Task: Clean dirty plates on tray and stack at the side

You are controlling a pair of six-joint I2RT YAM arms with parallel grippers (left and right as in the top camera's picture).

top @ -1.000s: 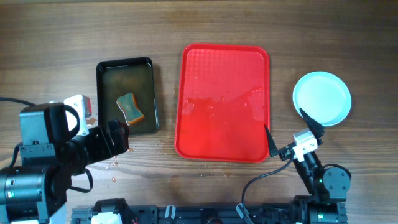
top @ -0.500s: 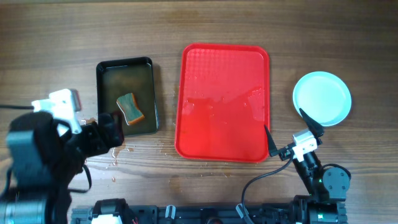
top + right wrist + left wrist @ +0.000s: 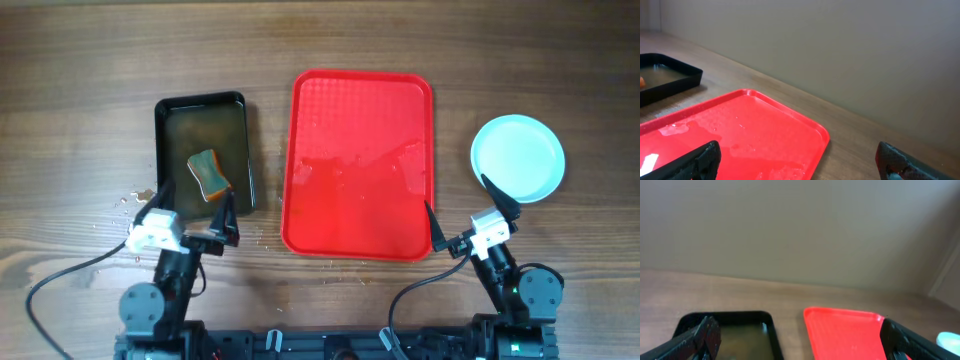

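Observation:
The red tray (image 3: 362, 110) lies in the middle of the table, wet and bare of plates; it also shows in the left wrist view (image 3: 845, 330) and the right wrist view (image 3: 740, 130). A pale blue plate stack (image 3: 518, 158) sits on the table right of the tray; how many plates it holds I cannot tell. My left gripper (image 3: 192, 214) is open and empty at the table's front left, just below the black tray. My right gripper (image 3: 463, 210) is open and empty at the front right, between the red tray and the plates.
A black water tray (image 3: 166, 150) left of the red tray holds a green-and-orange sponge (image 3: 208, 173); it shows in the left wrist view (image 3: 740, 330) too. Water drops lie on the wood near the front left (image 3: 128, 200).
My left arm has turned and come down a little near the black tray's front edge. The right arm, tray and plates have not moved.

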